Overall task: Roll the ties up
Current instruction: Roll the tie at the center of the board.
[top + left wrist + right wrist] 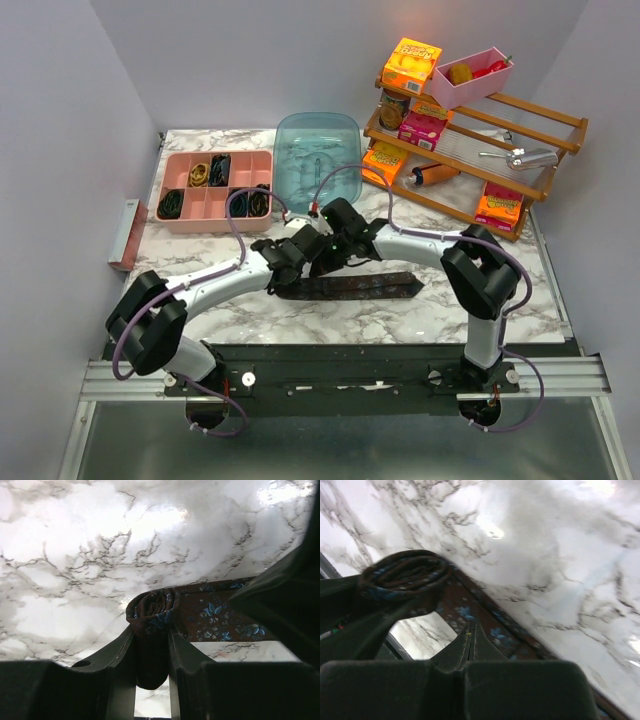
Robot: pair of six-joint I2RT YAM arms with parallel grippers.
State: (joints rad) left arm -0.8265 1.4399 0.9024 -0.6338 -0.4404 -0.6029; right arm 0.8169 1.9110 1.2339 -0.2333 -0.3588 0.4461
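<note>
**Tie** (200, 617): dark brown, small blue flower pattern. It lies at the middle of the desk (250, 318), in front of both arms. Its left end is wound into a small coil standing on edge. The remainder runs flat to the right along the marble.

**Left pincer** (151, 634): partly spread, fingers pinching the coil from both sides.

**Right pincer** (470, 626): fingers pressed together, holding nothing. The tips are over the flat strip just beside the coil. Whether they touch it cannot be told.

**Pink tray** (200, 210): far left of the desk, divided into compartments. Dark coils (172, 205) sit in several of them.

**Blue tub** (318, 150): just right of the tray.

**Wooden rack** (545, 122): far right corner, carrying orange and pink boxes.
</note>
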